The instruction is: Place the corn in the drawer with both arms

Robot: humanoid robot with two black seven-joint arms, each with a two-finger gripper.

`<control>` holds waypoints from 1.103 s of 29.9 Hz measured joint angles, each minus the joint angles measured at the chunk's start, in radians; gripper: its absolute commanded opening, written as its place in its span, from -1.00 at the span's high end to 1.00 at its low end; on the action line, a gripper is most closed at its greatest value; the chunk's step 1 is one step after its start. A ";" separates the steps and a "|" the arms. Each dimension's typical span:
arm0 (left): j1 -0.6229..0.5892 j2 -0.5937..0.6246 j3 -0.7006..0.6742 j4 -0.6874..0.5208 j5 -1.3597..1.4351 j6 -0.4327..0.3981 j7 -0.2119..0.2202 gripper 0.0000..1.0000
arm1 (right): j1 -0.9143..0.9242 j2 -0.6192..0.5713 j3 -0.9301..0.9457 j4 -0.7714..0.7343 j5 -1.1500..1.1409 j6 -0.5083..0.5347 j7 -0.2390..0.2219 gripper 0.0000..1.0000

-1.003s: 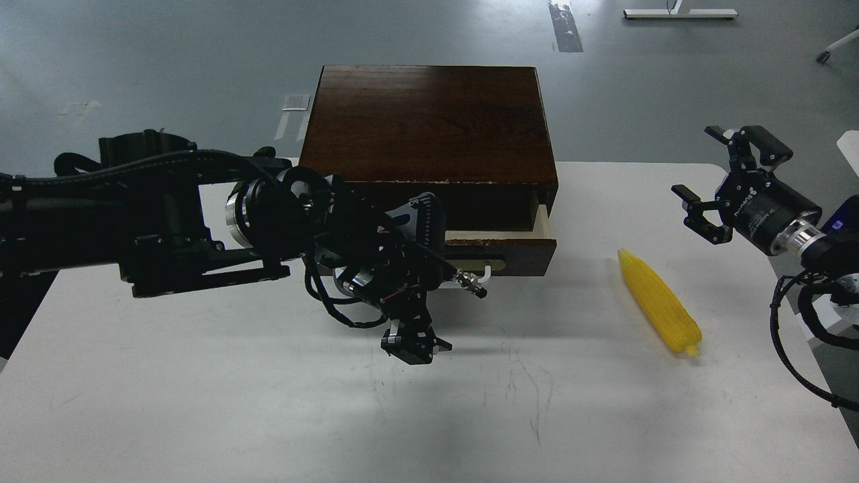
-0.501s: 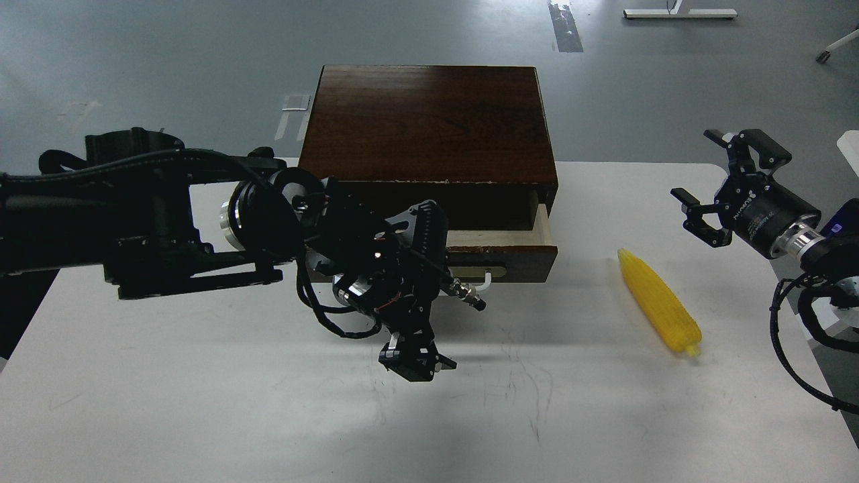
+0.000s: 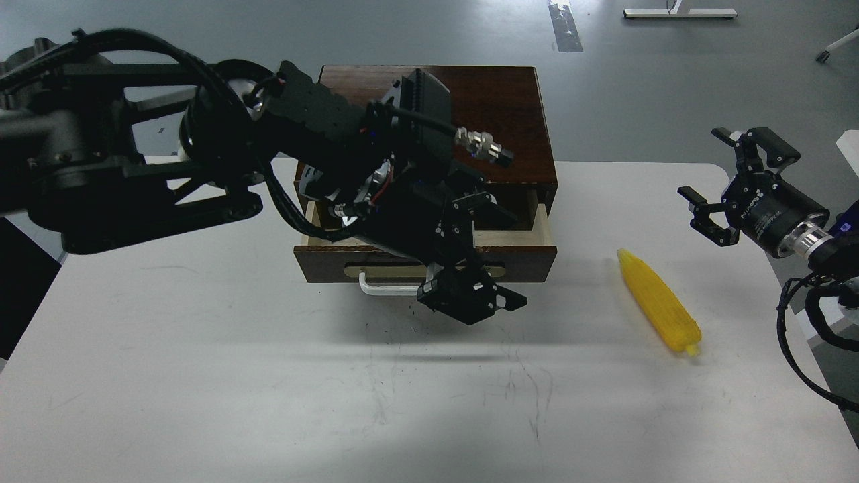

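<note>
Since the earlier frame, left tool (image 3: 473, 300) has risen clear of the white handle, open and empty. Dark brown wooden drawer (image 3: 429, 261) stands partly open. Bright yellow corn cob (image 3: 659, 310) lies on the white desk (image 3: 201, 376), right of it; right tool (image 3: 728, 191), spread open and empty, must descend and grasp it.

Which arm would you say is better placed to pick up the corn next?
The right: its open gripper hovers near the corn on the table, while the left gripper is across at the drawer front.

Scuffed white tabletop (image 3: 201, 402), grey glossy floor (image 3: 168, 40), floor tape strip (image 3: 565, 27), white furniture base (image 3: 679, 12) at rear.
</note>
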 measured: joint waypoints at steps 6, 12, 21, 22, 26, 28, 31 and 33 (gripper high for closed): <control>0.120 0.124 -0.045 0.107 -0.496 0.000 0.000 -0.96 | 0.000 -0.006 0.000 0.001 0.000 0.001 0.000 -1.00; 0.340 0.263 -0.047 0.183 -0.978 0.000 0.000 -0.96 | -0.001 -0.007 0.007 0.008 -0.002 0.003 0.000 -1.00; 0.556 0.354 -0.055 0.355 -1.436 0.003 0.000 -0.96 | 0.004 -0.006 0.018 0.017 -0.035 0.005 0.000 -1.00; 0.574 0.354 -0.057 0.381 -1.475 0.002 0.000 -0.96 | 0.004 -0.009 0.018 0.019 -0.046 0.005 0.000 -1.00; 0.656 0.336 -0.061 0.480 -1.548 0.000 0.000 -0.96 | 0.018 -0.057 0.019 0.051 -0.188 0.007 0.000 -1.00; 0.689 0.322 -0.066 0.508 -1.555 0.000 0.000 -0.96 | 0.031 -0.088 0.019 0.078 -0.298 0.008 0.000 -1.00; 0.741 0.289 -0.104 0.554 -1.559 0.000 0.000 -0.96 | 0.065 -0.155 0.019 0.128 -0.557 0.007 0.000 -1.00; 0.774 0.258 -0.141 0.588 -1.559 0.000 0.000 -0.96 | 0.084 -0.189 0.019 0.158 -0.754 0.007 0.000 -1.00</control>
